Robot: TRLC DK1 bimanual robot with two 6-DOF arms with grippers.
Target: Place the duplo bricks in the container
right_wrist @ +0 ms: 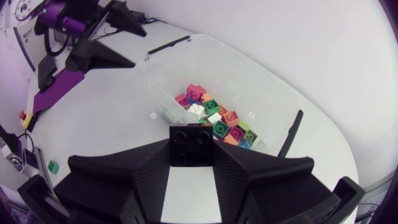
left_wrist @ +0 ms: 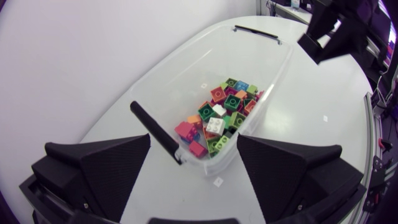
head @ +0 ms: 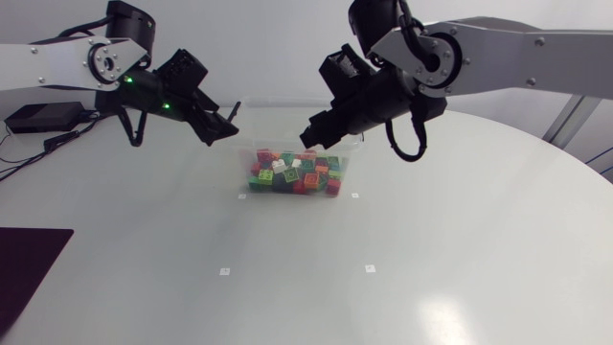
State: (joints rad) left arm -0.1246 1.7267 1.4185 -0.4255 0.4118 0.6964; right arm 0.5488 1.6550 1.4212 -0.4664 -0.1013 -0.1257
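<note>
Studded black brick (right_wrist: 191,146) tight between matte wedges of right end effector (head: 310,133); left end effector (left_wrist: 194,146) splayed, empty.

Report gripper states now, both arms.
Left gripper: open, holding nothing.
Right gripper: closed on a black brick.

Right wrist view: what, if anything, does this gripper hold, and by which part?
A black square plastic duplo brick, held by its two opposite side walls between the fingers of the right gripper, with its studs towards the camera.
</note>
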